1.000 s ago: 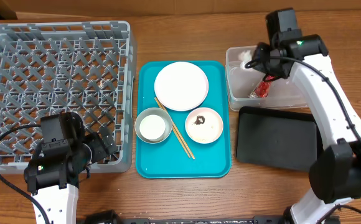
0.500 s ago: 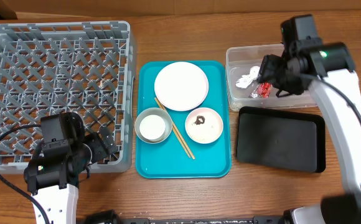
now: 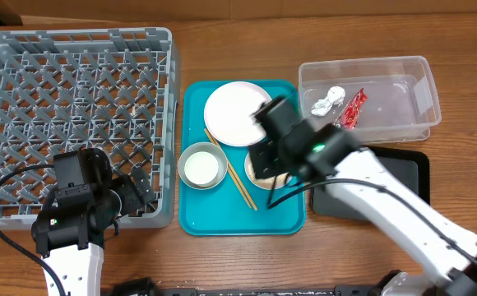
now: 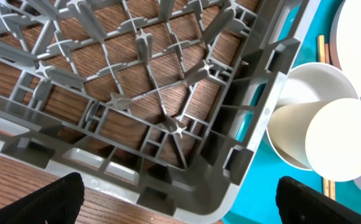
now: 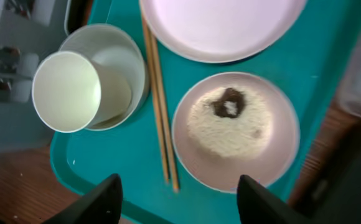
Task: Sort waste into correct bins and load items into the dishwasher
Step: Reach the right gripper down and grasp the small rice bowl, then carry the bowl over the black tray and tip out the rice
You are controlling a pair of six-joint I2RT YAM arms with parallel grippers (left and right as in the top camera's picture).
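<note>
The clear tub holds the crumpled tissue and the red wrapper. My right gripper is open and empty above the teal tray, over the pinkish bowl. That bowl holds rice and a brown lump. The chopsticks lie beside it. The white cup stands in the grey bowl. The white plate sits at the tray's far end. My left gripper is open and empty at the near right corner of the dishwasher rack.
The black tray lies in front of the clear tub, partly hidden by my right arm. The rack holds nothing and fills the left of the wooden table. The teal tray's rim lies close to the rack's right wall.
My right arm has swung left from the clear tub to above the teal tray. The wrapper and tissue stay in the tub. The left arm has not moved.
</note>
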